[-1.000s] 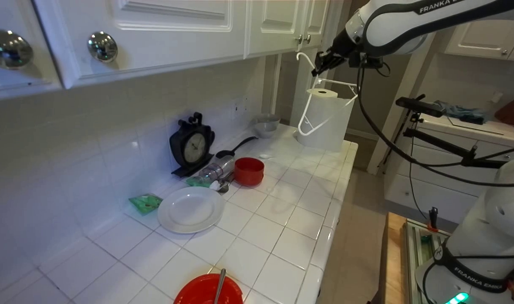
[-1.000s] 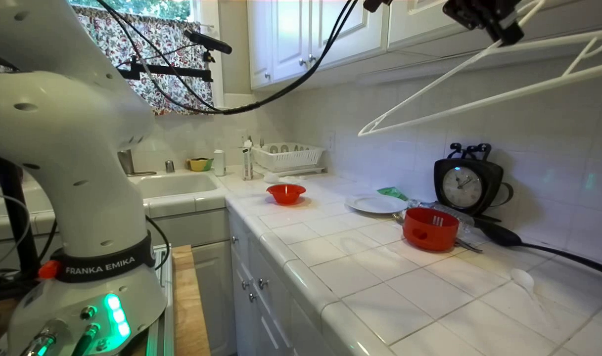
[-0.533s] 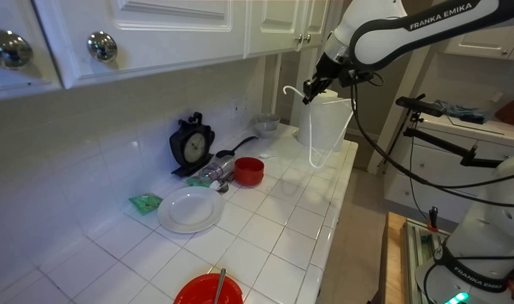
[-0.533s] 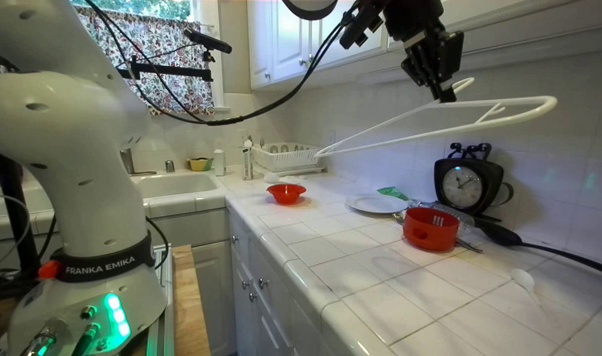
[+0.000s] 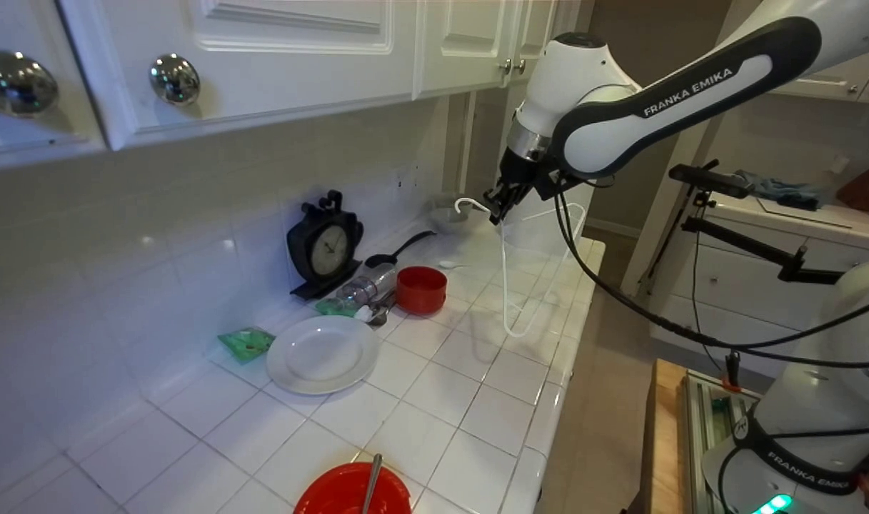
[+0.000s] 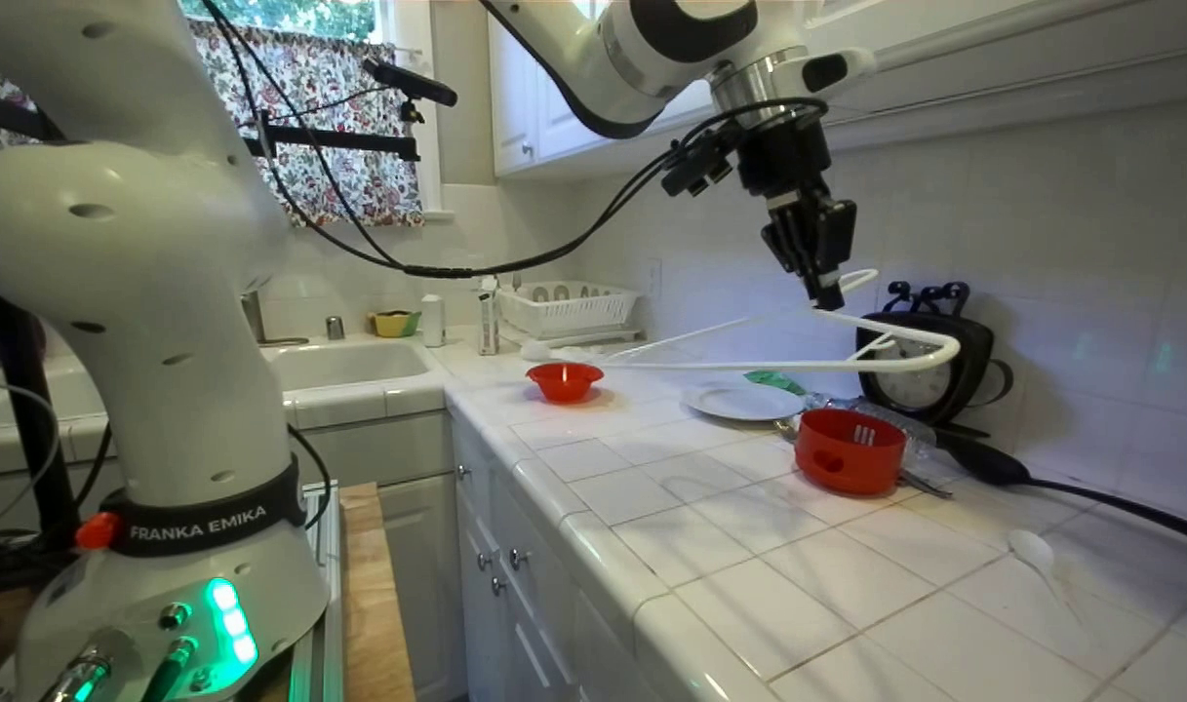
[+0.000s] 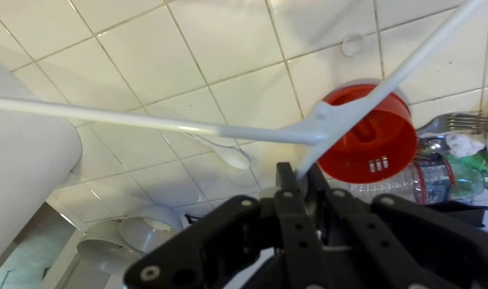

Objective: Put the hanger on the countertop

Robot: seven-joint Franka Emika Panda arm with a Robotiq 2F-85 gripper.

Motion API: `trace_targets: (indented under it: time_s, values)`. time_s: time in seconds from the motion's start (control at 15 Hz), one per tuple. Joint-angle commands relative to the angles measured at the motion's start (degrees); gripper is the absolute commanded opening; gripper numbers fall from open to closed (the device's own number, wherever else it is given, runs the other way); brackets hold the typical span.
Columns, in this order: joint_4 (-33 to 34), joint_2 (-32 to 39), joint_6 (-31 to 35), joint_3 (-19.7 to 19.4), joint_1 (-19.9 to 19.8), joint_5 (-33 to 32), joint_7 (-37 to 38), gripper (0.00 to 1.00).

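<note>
Hanger pinched near its top in my hand, tilted, aloft over the tiled surface, red cup standing toward the back edge, plate lying near that edge too.

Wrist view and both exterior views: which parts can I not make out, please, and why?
Hanger: in the wrist view, the left and top edges cut off its ends.
Clock: in an exterior view, partly behind the hanger.
Handle in the bowl: in an exterior view, the bottom edge cuts it off.
Bottle: in the wrist view, print too blurred to read.
</note>
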Motion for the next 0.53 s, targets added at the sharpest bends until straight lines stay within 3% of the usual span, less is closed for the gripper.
trace_targets:
  time_s: [0.0,0.47]
  values:
    - [-1.9,2.1,5.3,-4.3,-0.5,-1.9,1.7,0.07]
    - [-5.6,7.4,15.1,-10.5,-2.0,-3.3,-0.3,0.07]
